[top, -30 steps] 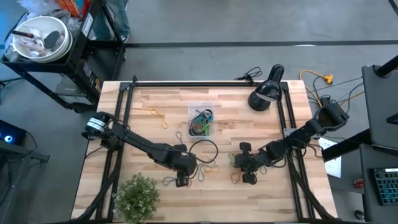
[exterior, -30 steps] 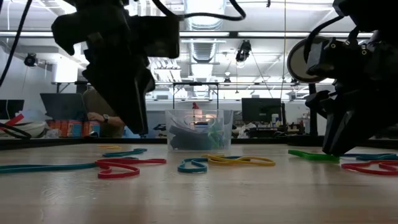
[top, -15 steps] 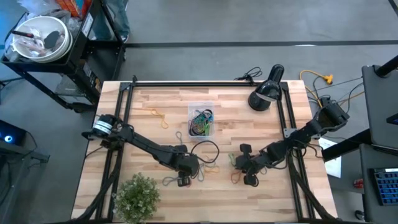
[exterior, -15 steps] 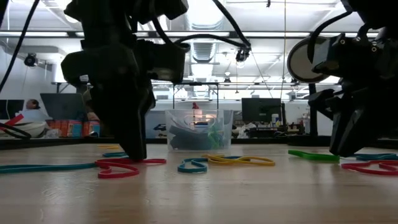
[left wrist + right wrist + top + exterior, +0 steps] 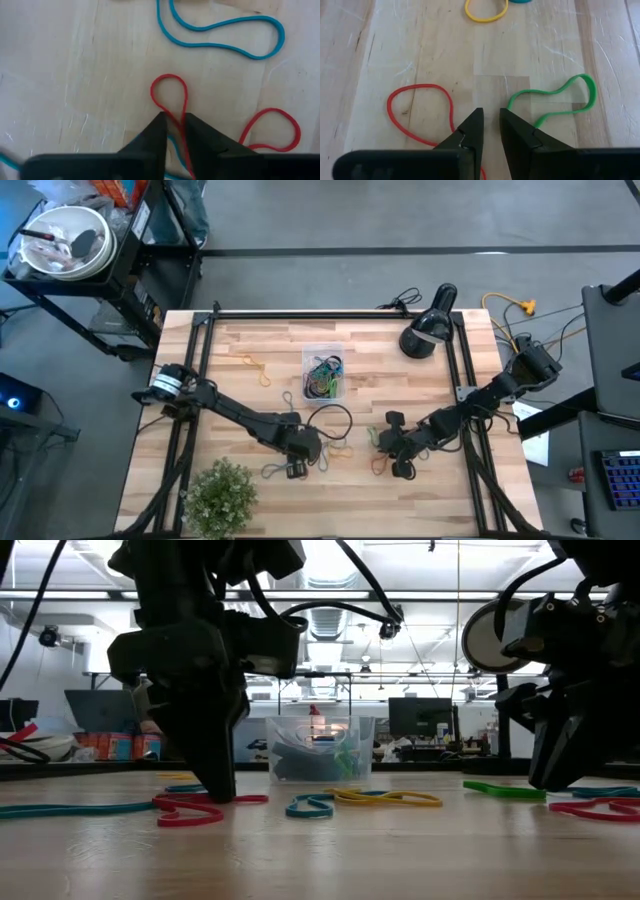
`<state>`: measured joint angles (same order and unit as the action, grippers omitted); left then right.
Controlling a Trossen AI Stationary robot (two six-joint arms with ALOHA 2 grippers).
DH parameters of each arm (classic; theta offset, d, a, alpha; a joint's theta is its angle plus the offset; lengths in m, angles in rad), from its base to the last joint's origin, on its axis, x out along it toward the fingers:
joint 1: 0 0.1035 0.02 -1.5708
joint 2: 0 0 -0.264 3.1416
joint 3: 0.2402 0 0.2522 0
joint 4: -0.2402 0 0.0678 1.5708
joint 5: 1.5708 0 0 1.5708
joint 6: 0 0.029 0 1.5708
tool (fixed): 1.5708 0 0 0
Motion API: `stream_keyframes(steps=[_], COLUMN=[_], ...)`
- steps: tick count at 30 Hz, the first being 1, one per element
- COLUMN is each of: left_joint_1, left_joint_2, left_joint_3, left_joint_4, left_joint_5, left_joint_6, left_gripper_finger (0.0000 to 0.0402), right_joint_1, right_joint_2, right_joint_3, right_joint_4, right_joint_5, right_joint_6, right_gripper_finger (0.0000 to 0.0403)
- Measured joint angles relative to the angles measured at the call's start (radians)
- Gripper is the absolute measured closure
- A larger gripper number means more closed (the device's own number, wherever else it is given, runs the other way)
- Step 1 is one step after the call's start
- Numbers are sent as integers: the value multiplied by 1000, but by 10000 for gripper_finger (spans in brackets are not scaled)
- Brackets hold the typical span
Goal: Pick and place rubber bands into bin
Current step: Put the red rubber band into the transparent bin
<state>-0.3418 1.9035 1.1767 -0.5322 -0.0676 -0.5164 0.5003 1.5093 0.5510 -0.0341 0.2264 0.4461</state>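
Rubber bands [image 5: 385, 799] lie scattered on the table's [image 5: 240, 395] near half; several already sit in the clear bin [image 5: 323, 374] at its middle. The left gripper [image 5: 174, 125] is down on the wood, jaws narrowed around a strand of a red band [image 5: 170, 97]. The right gripper [image 5: 491, 120] rests between another red band [image 5: 420, 112] and a green one [image 5: 560, 100], jaws narrow with only bare wood showing between the tips. The thin strand could slip free on lifting, or drag the blue band [image 5: 225, 32] nearby.
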Motion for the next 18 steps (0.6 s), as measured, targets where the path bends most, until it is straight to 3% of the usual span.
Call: stream_keyframes(steps=[3, 11, 18], left_joint_1=[2, -4, -55], left_joint_2=[3, -10, -46], left_joint_3=[-1, 20, 89], left_joint_4=[-1, -17, -11], left_joint_5=[17, -30, -243], left_joint_6=[20, 80, 190], left_gripper_finger=[394, 401, 401], right_joint_1=[0, 0, 0], right_joint_2=[0, 0, 0], right_joint_3=[0, 0, 0], right_joint_4=[1, 5, 8], right_joint_5=[0, 0, 0], right_joint_6=[0, 0, 0], right_gripper_finger=[347, 345, 346])
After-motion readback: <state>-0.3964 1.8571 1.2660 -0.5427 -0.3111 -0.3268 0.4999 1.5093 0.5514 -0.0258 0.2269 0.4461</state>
